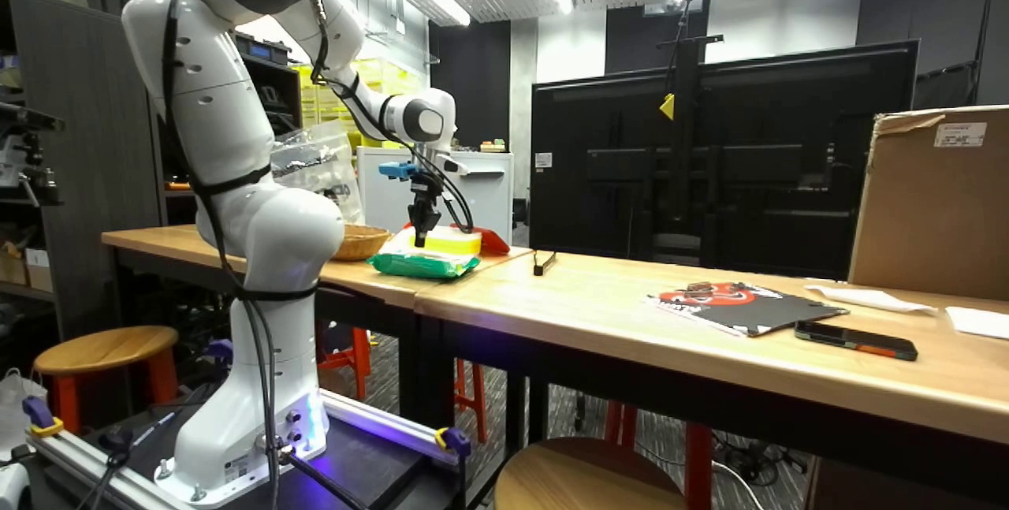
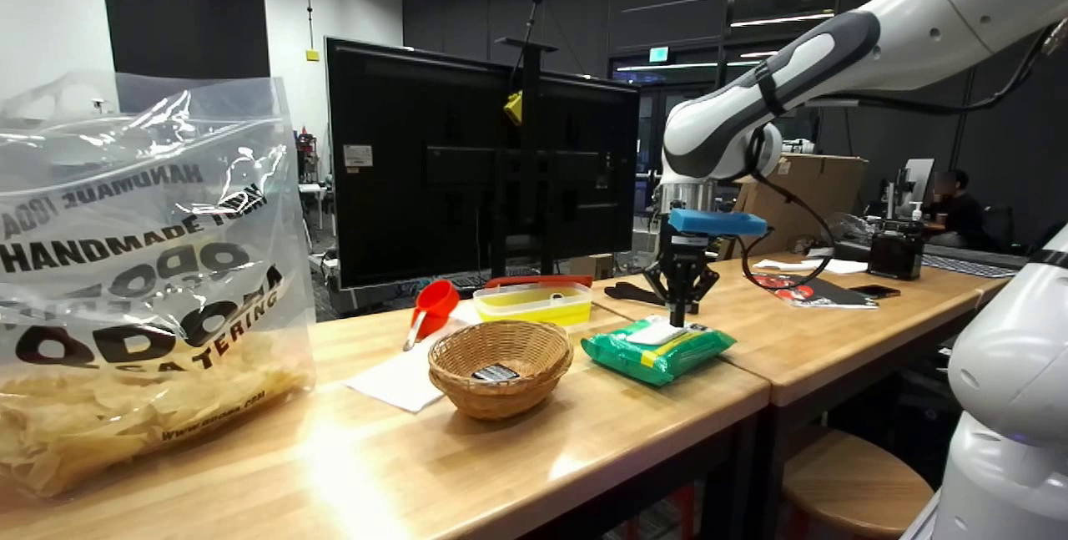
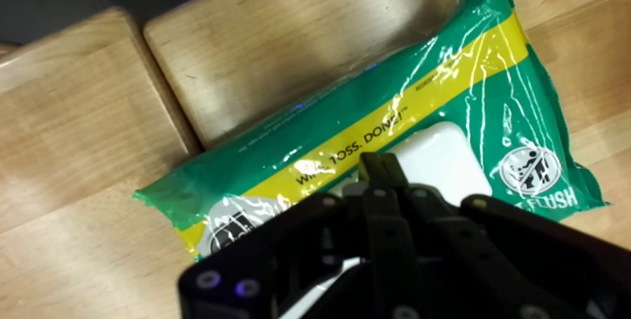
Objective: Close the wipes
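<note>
The wipes are a soft green pack with a yellow band, lying flat on the wooden table in the wrist view (image 3: 365,129) and in both exterior views (image 1: 422,266) (image 2: 630,363). A white plastic lid (image 3: 446,161) is on the pack's top; it also shows in an exterior view (image 2: 655,333). My gripper (image 3: 382,168) points down over the pack, its fingertips together at the lid's edge, with nothing seen between them. It also shows in both exterior views (image 1: 420,242) (image 2: 677,319). The fingers hide part of the lid. I cannot tell whether the lid is fully latched.
A wicker basket (image 2: 492,398) stands beside the pack. A container with yellow contents (image 2: 534,306) and a red scoop (image 2: 434,302) are behind it. A large clear bag (image 2: 158,290) stands further along. A seam between two tables (image 3: 172,92) runs near the pack.
</note>
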